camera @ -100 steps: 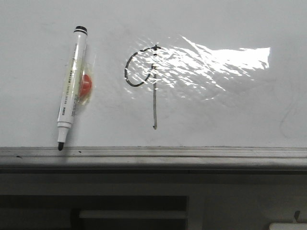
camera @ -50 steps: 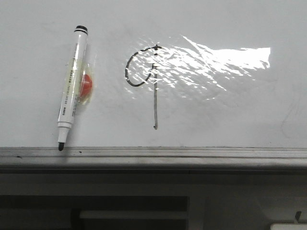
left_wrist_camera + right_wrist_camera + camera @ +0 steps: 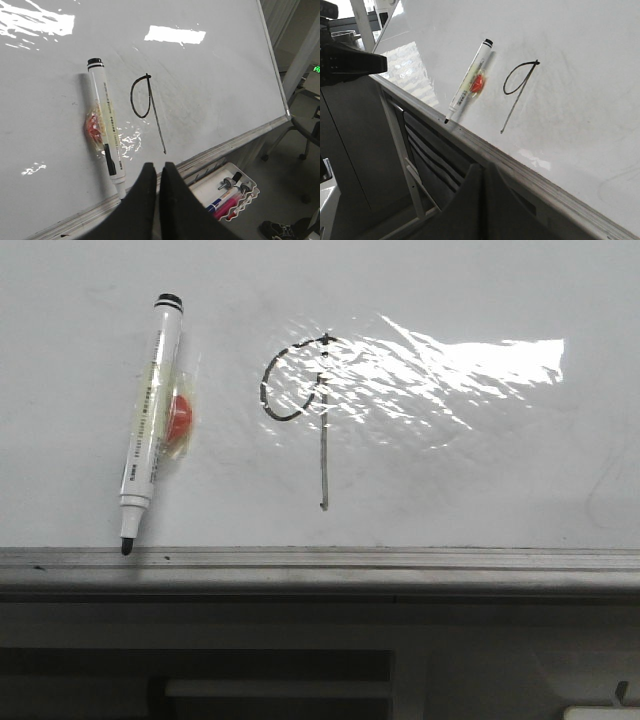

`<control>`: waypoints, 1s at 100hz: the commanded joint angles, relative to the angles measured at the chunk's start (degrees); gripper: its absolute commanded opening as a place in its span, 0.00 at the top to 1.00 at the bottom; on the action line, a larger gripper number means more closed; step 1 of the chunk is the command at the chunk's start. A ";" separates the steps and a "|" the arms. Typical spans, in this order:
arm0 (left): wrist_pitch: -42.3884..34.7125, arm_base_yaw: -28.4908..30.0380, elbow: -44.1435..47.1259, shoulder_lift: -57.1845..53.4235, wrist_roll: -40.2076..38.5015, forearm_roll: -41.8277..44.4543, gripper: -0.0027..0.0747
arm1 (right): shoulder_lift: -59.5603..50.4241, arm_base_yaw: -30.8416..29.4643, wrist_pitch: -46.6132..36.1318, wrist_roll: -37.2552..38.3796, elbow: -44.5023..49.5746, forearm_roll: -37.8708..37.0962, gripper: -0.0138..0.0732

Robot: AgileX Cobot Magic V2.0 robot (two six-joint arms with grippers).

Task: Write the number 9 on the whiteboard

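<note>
The number 9 point(image 3: 323, 460) is drawn in thin black line on the whiteboard point(image 3: 480, 480), with an open loop on the left and a long straight stem. It also shows in the left wrist view point(image 3: 156, 115) and the right wrist view point(image 3: 517, 100). A white marker point(image 3: 150, 420) with a black cap end hangs tip down on the board, left of the figure, over a red magnet point(image 3: 180, 420). My left gripper point(image 3: 157, 167) is shut and empty, below the board's rail. My right gripper point(image 3: 483, 169) is shut and empty, also below the rail. Neither gripper shows in the front view.
A grey metal rail point(image 3: 320, 560) runs along the board's lower edge. A white tray point(image 3: 227, 192) with several markers and magnets sits below the rail. Dark shelving point(image 3: 435, 150) stands under the board. A chair base point(image 3: 300, 145) is off to the board's side.
</note>
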 commanded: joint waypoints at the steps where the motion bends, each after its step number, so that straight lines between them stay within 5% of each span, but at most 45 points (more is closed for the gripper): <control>1: -4.01 -0.03 -1.47 0.40 -0.07 0.06 0.99 | -0.51 -0.01 -3.96 -0.42 -1.43 -0.65 0.91; 55: 0.07 4.36 3.37 -2.39 4.46 0.22 0.99 | -0.51 -0.01 -3.96 -0.42 -1.43 -0.65 0.91; 100: 4.92 30.49 8.12 -19.86 20.12 -0.86 0.99 | -0.51 -0.01 -3.96 -0.42 -1.43 -0.65 0.91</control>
